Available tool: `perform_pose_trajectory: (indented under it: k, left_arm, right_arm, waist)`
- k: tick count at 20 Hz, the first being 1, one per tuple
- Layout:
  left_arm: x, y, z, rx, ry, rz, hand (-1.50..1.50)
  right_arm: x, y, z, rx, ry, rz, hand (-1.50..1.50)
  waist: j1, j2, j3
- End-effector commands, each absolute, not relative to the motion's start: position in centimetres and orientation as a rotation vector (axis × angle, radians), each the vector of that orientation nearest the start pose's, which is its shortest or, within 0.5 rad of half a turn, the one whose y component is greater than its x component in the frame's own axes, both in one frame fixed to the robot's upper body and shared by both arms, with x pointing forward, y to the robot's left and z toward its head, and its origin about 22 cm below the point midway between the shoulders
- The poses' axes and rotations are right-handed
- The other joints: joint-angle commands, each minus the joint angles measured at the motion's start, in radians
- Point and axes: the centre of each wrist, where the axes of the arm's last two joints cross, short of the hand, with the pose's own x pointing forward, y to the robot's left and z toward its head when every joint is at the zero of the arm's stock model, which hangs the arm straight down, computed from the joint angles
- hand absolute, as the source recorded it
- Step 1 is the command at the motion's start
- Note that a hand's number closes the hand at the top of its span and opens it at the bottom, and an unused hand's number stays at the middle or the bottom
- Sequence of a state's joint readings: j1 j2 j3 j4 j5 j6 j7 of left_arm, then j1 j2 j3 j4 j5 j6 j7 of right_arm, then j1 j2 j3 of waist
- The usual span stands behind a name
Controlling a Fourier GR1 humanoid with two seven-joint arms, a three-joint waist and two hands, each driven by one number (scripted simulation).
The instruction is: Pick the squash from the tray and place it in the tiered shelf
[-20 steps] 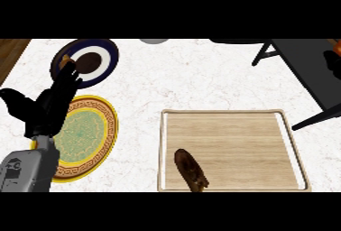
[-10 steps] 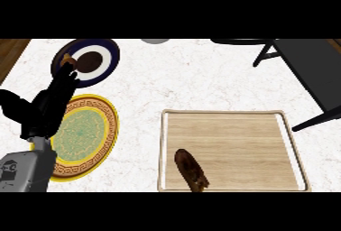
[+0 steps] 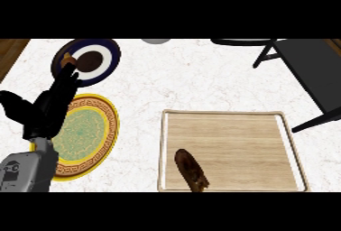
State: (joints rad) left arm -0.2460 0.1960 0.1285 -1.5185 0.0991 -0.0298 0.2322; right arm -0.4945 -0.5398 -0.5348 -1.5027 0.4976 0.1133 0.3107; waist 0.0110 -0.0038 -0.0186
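White marble counter (image 3: 200, 76) fills the head view, with a strip of brown wood showing at its far left corner. Taking the wooden tray (image 3: 230, 118) as the landmark: it sits on the counter toward the lower right, a pale square board with a raised rim. Beyond the tray, up and to its right, stands the dark tiered shelf (image 3: 313, 67), its black legs splayed on the marble. Left of the tray lies a yellow plate (image 3: 90, 135) with a green centre and patterned border. Farther up and left of the tray is a dark blue plate (image 3: 100, 56) with a white middle holding something brown. The left hand (image 3: 43, 108) hangs over the yellow plate's left edge, fingers straight and relaxed, grasping nothing. The squash (image 3: 191, 170), dark brown and elongated, lies inside the tray at its lower left corner, well apart from the hand.
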Motion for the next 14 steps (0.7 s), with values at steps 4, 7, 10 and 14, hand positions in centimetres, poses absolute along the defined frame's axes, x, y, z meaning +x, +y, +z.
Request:
perform_pose_trajectory:
  k: [4, 7, 10, 14]
  left_arm:
    - [30.0, 27.7, 6.6, 0.099, -1.54, -0.075, 0.0]
    - [30.7, 26.7, 6.7, 0.069, -1.532, -0.055, 0.0]
    - [31.2, 28.3, 8.6, 0.08, -1.536, -0.069, 0.0]
    - [30.5, 27.9, 6.8, 0.078, -1.541, -0.067, 0.0]
  right_arm:
    - [29.8, -44.2, 19.0, -1.204, -1.335, -0.023, -1.5]
    - [30.2, -45.4, 18.0, -1.249, -1.414, -0.08, -1.5]
    - [30.6, -46.5, 19.7, -1.269, -1.495, -0.119, -1.5]
    - [30.5, -49.6, 18.7, -1.257, -1.568, -0.181, -1.5]
  waist:
    - [-0.007, 0.009, 0.019]
    - [-0.004, 0.013, 0.02]
    - [0.0, 0.009, 0.02]
    - [0.0, 0.01, 0.02]
